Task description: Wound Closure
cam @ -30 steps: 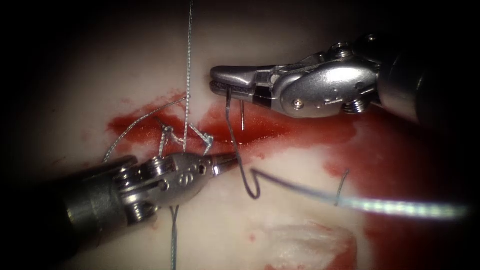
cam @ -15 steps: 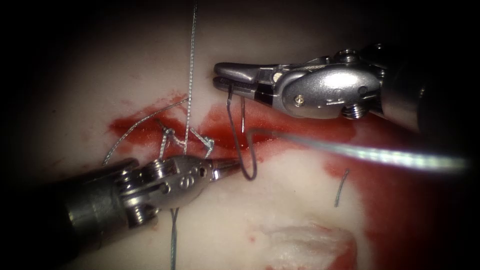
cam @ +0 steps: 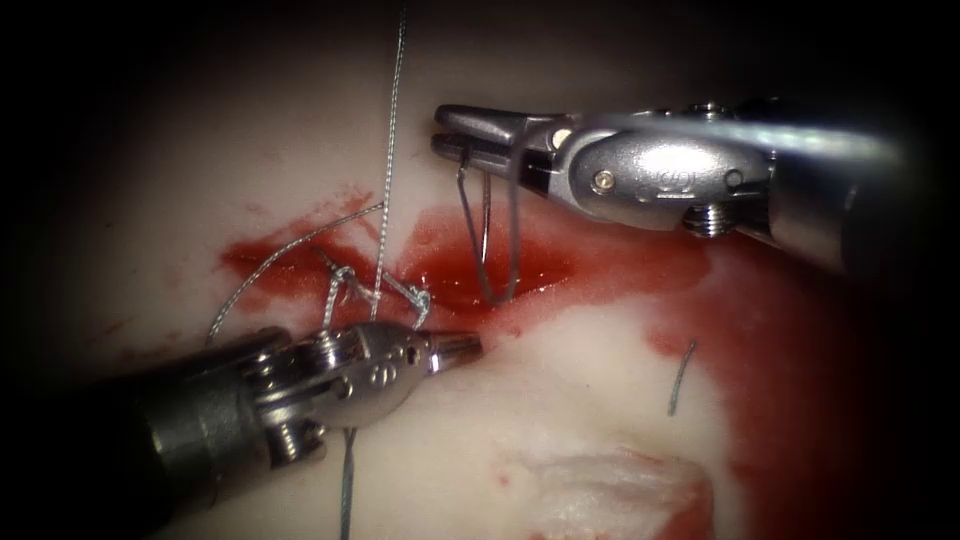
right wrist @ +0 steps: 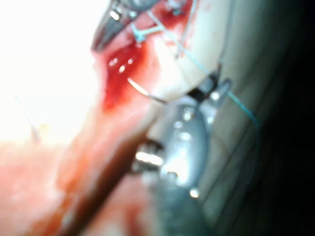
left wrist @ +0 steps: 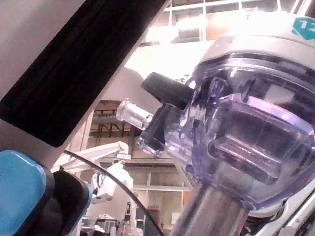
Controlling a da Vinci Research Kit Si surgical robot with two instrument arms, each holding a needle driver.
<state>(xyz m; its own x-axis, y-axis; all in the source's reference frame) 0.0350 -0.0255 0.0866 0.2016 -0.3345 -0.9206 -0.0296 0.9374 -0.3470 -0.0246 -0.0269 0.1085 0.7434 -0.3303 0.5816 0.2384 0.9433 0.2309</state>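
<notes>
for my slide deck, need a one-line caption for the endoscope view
Right claw holds the curved needle near one end above the red fluid; left claw rests by the knotted thread, holding nothing.

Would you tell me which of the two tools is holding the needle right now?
The right arm's tool, entering from the endoscope view's right, grips the needle near one end, its curve hanging over the red fluid. The left arm's tool holds nothing.

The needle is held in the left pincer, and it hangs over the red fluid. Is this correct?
Not quite. In the endoscope view the right pincer holds the needle, near one end of its curve; it does hang over the red fluid.
</notes>
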